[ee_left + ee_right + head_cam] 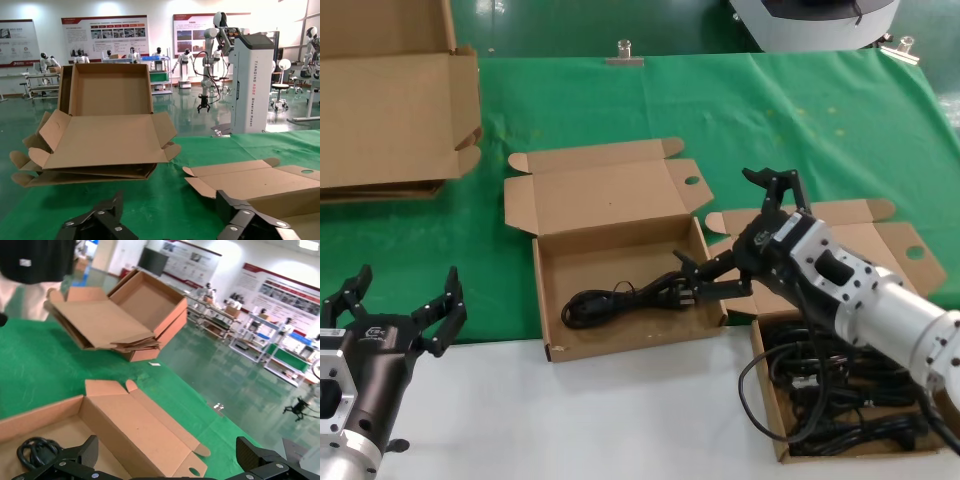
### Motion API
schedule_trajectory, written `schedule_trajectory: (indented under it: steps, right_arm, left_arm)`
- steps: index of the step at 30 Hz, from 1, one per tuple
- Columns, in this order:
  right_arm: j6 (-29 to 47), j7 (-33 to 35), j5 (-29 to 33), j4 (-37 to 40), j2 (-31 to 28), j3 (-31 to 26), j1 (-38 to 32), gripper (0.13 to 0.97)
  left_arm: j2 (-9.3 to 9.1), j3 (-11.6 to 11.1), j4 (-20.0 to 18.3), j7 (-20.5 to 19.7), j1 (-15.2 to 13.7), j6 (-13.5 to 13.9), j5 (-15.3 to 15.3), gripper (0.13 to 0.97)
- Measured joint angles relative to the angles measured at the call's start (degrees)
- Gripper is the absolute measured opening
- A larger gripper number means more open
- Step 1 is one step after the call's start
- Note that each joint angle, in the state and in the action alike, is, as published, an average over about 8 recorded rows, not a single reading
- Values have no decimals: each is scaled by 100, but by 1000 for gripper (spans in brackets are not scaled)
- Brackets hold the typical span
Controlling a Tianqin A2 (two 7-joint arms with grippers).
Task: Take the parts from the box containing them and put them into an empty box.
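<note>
Your right gripper (pixel 720 245) hangs with jaws spread wide over the right end of the centre box (pixel 620 345), where one cord (pixel 625 298) already lies along the floor, plug toward the fingers. That looks like a drop just made; next you must swing back to the lower-right box (pixel 772 400), where the other cords (pixel 840 395) wait. The left gripper (pixel 395 305) idles half open, lower left.

Silver arms, black-clawed fingers (pixel 448 300), looping cable (pixel 752 390)

One cord (pixel 620 297) lies in the centre box; others (pixel 840 395) fill the right box (pixel 767 395).
</note>
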State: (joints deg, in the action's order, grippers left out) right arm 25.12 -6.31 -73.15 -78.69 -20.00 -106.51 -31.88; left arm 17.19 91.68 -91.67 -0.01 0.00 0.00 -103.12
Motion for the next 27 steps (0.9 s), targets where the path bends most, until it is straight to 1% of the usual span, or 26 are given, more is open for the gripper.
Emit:
schedule_trajectory:
  steps: [8, 9, 17, 27]
  right_arm:
    - [-399, 100, -475, -205, 44, 235, 505, 966]
    - [-448, 112, -532, -230, 50, 264, 566, 966]
    - [-845, 212, -1007, -436, 94, 499, 1073, 966]
    - [-1344, 337, -1602, -694, 150, 794, 1706, 966]
  left_arm:
    - [0, 0, 0, 0, 0, 0, -1, 716]
    - [0, 0, 0, 0, 0, 0, -1, 716]
    - [0, 0, 0, 1, 0, 0, -1, 864]
    - [0, 0, 0, 1, 0, 0, -1, 947]
